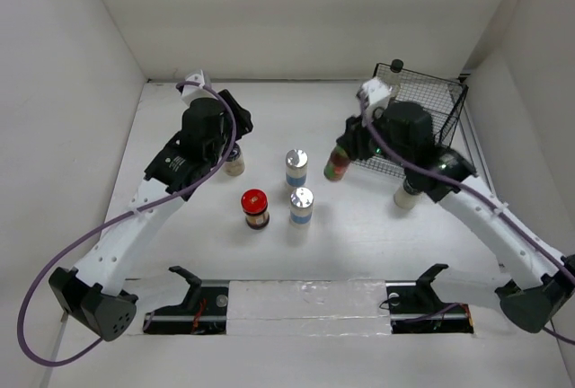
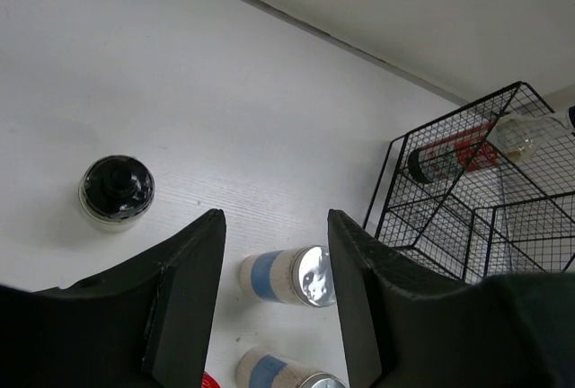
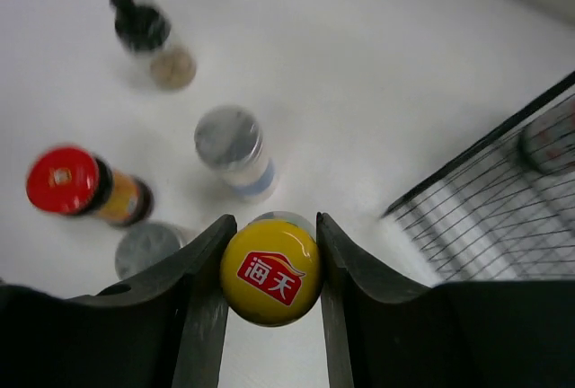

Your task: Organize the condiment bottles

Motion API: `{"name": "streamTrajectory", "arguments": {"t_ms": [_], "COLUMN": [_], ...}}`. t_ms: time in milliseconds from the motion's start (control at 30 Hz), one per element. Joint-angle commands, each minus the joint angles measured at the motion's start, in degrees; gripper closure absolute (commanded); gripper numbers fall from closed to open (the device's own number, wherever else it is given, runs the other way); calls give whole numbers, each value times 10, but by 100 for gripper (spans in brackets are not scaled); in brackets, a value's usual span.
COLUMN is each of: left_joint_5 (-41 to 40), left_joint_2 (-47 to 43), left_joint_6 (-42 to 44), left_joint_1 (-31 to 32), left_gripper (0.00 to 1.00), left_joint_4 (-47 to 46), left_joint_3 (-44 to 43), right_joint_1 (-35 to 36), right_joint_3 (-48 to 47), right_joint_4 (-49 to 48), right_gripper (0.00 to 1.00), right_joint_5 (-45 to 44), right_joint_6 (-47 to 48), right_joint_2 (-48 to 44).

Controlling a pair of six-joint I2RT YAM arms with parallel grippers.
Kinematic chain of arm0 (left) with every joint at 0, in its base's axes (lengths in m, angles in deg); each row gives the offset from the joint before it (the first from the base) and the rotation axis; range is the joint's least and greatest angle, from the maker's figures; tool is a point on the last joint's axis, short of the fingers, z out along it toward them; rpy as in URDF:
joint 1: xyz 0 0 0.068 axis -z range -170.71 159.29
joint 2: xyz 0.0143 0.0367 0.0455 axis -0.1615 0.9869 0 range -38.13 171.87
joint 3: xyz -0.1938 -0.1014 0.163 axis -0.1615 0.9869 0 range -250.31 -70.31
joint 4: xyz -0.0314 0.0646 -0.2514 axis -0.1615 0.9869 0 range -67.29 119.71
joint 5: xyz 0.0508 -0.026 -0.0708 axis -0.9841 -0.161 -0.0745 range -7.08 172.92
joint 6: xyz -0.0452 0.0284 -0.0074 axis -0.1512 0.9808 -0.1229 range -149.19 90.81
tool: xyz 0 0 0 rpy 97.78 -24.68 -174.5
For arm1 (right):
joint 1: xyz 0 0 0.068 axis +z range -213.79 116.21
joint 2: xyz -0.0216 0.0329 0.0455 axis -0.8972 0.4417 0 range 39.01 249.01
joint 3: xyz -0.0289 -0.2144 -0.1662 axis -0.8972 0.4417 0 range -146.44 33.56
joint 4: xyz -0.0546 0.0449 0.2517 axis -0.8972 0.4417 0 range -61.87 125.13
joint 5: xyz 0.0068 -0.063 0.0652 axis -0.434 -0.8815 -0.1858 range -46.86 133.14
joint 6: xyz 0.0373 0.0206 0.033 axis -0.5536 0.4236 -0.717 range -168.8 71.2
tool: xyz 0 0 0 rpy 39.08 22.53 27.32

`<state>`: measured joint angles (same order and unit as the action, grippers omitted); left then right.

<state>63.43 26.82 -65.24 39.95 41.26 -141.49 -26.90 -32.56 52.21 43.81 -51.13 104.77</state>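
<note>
Right gripper (image 3: 272, 226), its arm stretched forward beside the wire rack (image 1: 449, 101), pinches the yellow-capped sauce bottle (image 3: 269, 285). Left gripper (image 2: 275, 217) hangs spread, with a dark-capped jar (image 2: 117, 192) just beside it.

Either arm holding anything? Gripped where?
Right gripper has its jaws on the yellow-capped bottle, at the cap. Left gripper open, holding nothing.

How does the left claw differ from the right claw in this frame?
The left claw is open and empty; the right claw is shut on a yellow-capped sauce bottle. The left claw has a pale dark-capped bottle standing outside its grip; the right claw is close to the black wire rack. Both have black fingers.
</note>
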Motion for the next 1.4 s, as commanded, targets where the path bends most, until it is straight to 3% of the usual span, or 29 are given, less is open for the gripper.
{"name": "streamTrajectory", "arguments": {"t_ms": [0,33,200,400,633,767,1000,1367], "left_joint_5": [4,4,10,23,35,35,30,30], "left_joint_2": [-3,-3,-3,-10,-30,-40,-46,-35], "left_joint_6": [13,13,24,18,11,11,11,11], "left_joint_1": [1,1,1,13,13,13,13,13], "left_gripper": [55,55,55,55,55,55,55,55], "left_joint_4": [-35,-35,-30,-30,-24,-18,-18,-18], "left_joint_3": [-18,-13,-12,2,24,30,41,41], "right_joint_1": [-40,-64,-154,-272,-356,-374,-390,-390], "right_joint_3": [-194,-250,-333,-390,-439,-501,-523,-451], "right_joint_4": [-20,17,31,14,-17,-3,-26,-64], "right_gripper": [98,98,98,96,96,96,96,96], "right_joint_5": [-54,-68,-81,-48,-22,-33,-20,4], "right_joint_6": [21,27,42,42,53,75,75,65], "right_joint_2": [-13,7,55,126,202,249,290,315]}}
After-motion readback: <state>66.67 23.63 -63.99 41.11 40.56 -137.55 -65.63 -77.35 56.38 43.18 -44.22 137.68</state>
